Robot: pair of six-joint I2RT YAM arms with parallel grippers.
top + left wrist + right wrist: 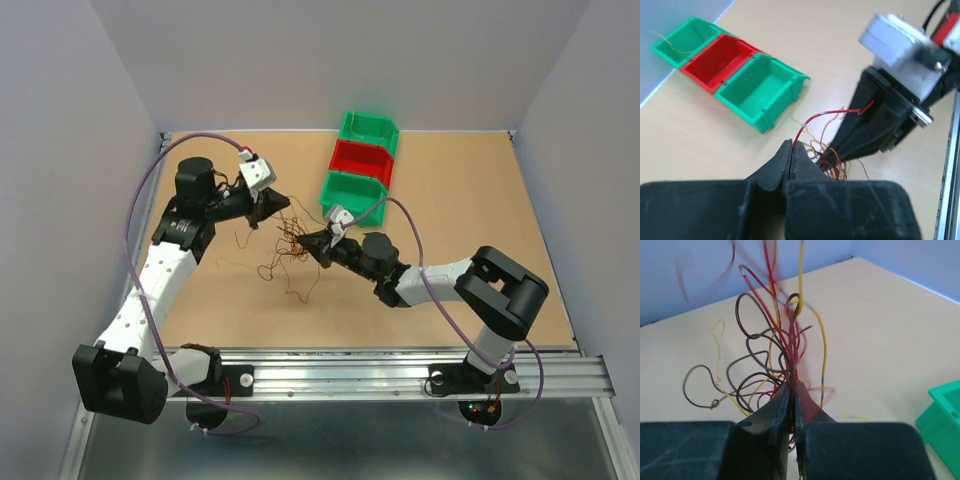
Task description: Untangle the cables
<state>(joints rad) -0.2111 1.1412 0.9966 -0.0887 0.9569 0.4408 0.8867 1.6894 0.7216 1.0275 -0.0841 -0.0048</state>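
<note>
Cables, hair-thin curly brown, red and yellow wires (290, 250), sit knotted mid tan bench (460, 230). My left claw (791, 150) pinches one red strand (812, 118); my right claw (792, 392) pinches the clump. Separation is in hand; next, I judge, a slow outward pull.

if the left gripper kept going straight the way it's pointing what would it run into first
Probably the cables bunched just ahead of the left gripper, then the right gripper pinching them, though depth is unclear. The nearest green bin sits off to the side.
</note>
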